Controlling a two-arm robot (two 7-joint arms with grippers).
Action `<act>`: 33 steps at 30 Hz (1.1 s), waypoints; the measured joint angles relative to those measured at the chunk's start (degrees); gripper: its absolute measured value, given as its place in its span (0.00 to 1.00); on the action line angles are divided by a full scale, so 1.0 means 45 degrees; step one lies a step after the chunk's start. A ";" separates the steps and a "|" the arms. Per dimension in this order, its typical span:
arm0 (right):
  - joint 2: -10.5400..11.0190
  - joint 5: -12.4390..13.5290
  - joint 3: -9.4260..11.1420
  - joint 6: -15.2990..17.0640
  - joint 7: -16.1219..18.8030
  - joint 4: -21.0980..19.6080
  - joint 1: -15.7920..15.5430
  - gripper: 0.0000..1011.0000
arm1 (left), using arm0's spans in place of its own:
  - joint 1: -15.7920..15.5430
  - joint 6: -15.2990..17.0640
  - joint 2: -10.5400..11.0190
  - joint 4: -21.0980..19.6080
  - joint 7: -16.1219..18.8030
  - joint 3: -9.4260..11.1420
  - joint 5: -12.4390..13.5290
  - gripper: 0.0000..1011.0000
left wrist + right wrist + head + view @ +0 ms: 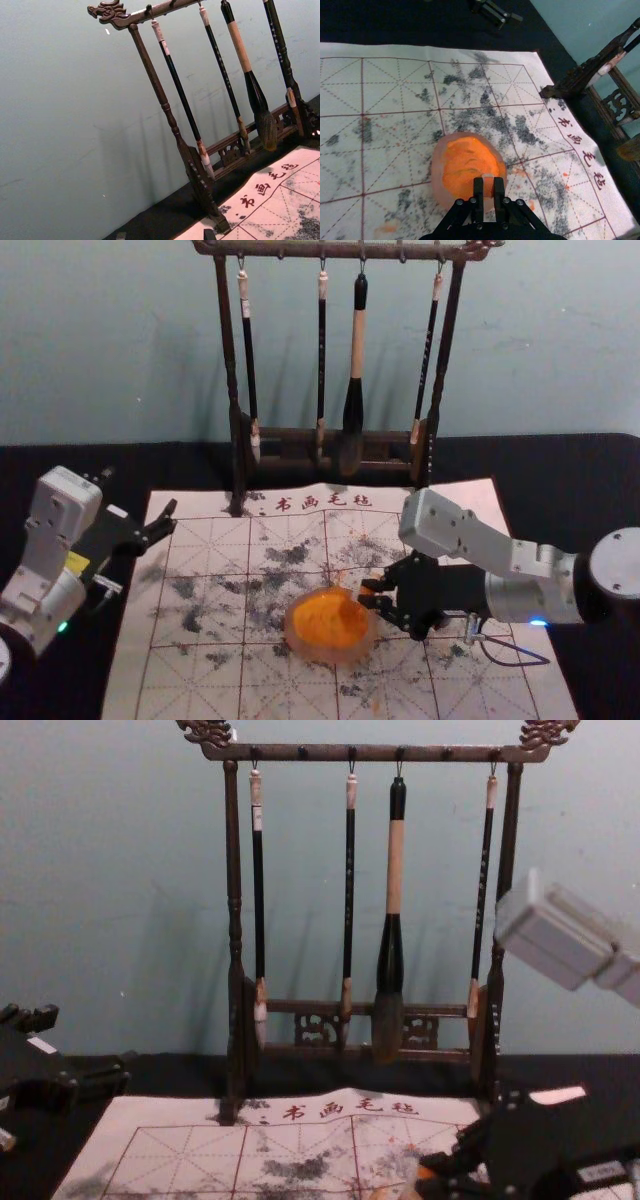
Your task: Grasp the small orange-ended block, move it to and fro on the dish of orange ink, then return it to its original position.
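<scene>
Orange block [488, 186] in right pincer [365, 593] overlaps dish's edge [293, 635], left pincer [139, 496] apart.

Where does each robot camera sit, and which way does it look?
Head: looks forward and down at the round, pale dish of orange ink; both arms show.
Chest: lower, looks forward at the dark wooden brush rack; parts of both arms show.
Left wrist: faces the rack; tips of the black left pincer show.
Right wrist: looks down on the dish; the black right pincer holds the small orange-ended block.
Head and chest share the rack.
</scene>
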 joint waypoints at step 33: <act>-0.0127 -0.0081 -0.0304 0.0119 0.0128 -0.0134 0.0116 0.09 | -0.0001 0.0000 0.0000 0.0000 0.0000 0.0000 0.0000 0.99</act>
